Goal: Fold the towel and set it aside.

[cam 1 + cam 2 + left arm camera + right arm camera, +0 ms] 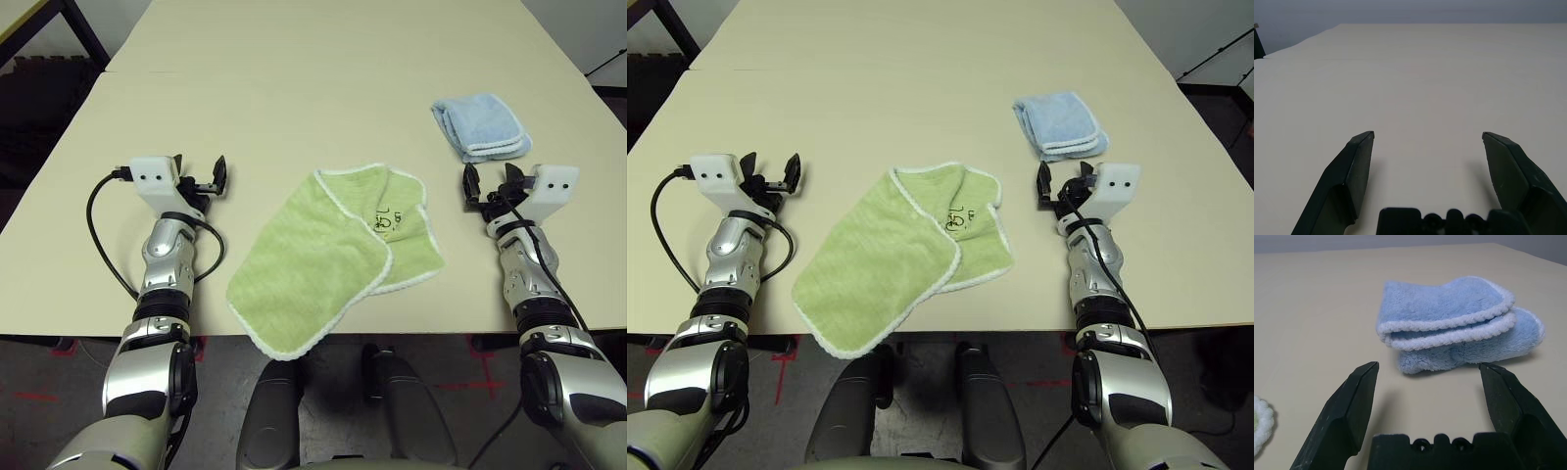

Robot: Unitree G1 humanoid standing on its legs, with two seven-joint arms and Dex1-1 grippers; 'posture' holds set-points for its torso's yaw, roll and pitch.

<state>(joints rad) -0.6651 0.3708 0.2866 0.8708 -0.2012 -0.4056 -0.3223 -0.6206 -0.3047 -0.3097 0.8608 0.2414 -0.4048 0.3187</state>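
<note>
Towel (328, 259), light green, sprawled centre frame, half folded, one corner drooping over table (294, 88) edge. Soft, floppy, light; best pinched at white-stitched corners. Left gripper (201, 176) and right gripper (493, 184) both spread wide, empty, flanking. Blue towel (480, 127) upper right.
</note>
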